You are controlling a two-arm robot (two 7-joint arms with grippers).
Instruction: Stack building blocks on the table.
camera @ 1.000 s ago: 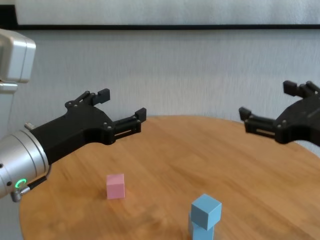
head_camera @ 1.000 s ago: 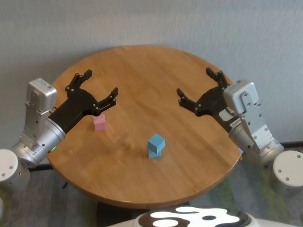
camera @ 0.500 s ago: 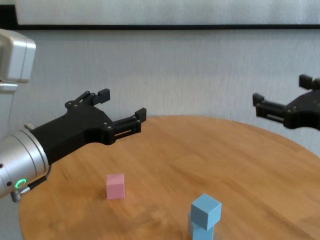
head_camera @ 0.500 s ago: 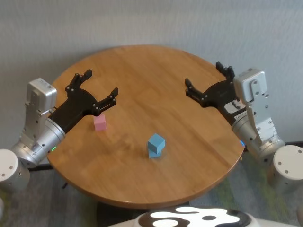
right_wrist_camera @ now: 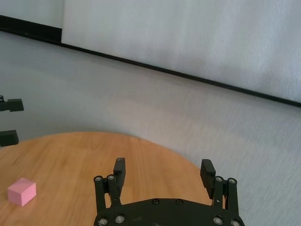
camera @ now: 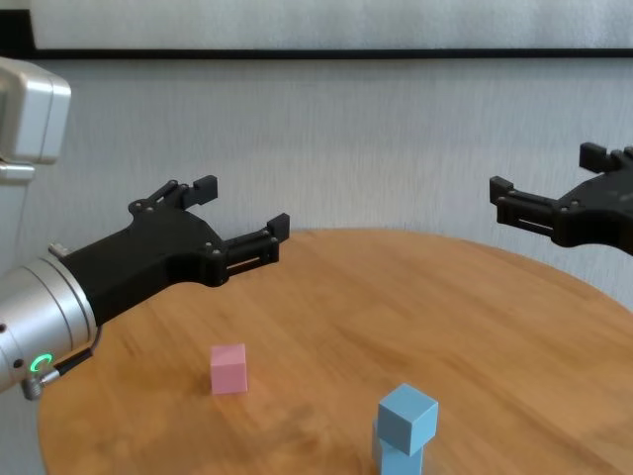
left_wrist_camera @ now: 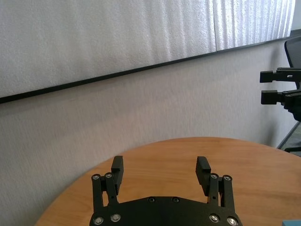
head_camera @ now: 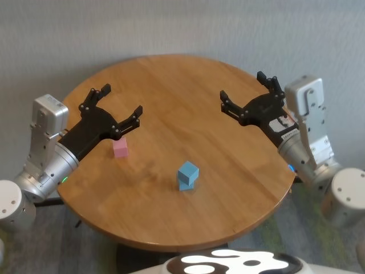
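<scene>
While both black tools, left tool (head_camera: 117, 108) and right tool (head_camera: 246, 94), hover spread apart, two matte blue cubes (head_camera: 187, 175) sit stacked mid-desk on round woodgrain desk (head_camera: 171, 85), pink cube (head_camera: 120, 148) near its left edge.

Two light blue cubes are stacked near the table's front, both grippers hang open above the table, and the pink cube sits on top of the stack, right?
Not quite. The small matte pink cube sits alone on the round honey-brown wooden table, under the open left gripper, apart from the two stacked light blue cubes. The head view shows it. The right gripper is open too.
</scene>
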